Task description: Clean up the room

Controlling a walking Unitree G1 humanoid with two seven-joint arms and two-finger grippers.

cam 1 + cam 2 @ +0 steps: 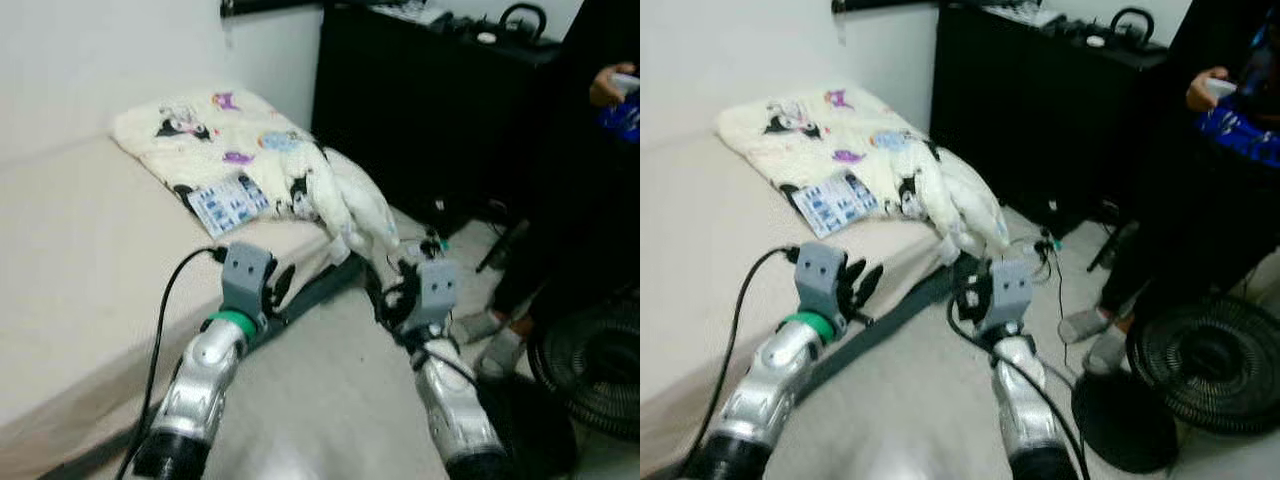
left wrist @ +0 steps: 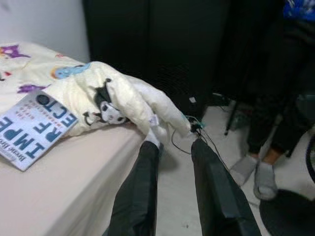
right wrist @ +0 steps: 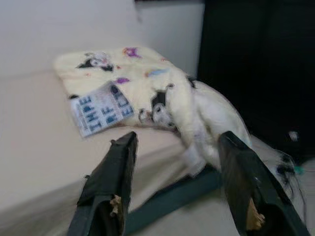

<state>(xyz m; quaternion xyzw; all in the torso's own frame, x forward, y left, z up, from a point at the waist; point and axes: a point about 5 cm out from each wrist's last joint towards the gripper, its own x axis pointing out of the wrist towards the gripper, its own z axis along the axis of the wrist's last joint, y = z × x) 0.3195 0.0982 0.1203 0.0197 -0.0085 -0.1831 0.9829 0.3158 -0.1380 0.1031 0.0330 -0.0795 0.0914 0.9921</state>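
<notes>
Room tidy-up — judged barely begun. Blanket (image 1: 262, 160) crumpled on bed (image 1: 70, 260), one end spilling over the edge toward the floor; book (image 1: 229, 205) lying on it. Left gripper (image 2: 172, 162) and right gripper (image 3: 174, 162) both spread, empty, just short of the blanket. Containers — none visible

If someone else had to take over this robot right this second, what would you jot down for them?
Left gripper: open, holding nothing, near the blanket's hanging corner.
Right gripper: open, holding nothing, aimed at the same corner.
Blanket: folded on the bed, one end drooping over the edge toward the floor.
Book: lying on the bed, resting partly on the blanket.
A person stands to the right, by a fan.
Done: nothing visibly tidied.
Left: probably lift the drooping end back onto the bed.
</notes>
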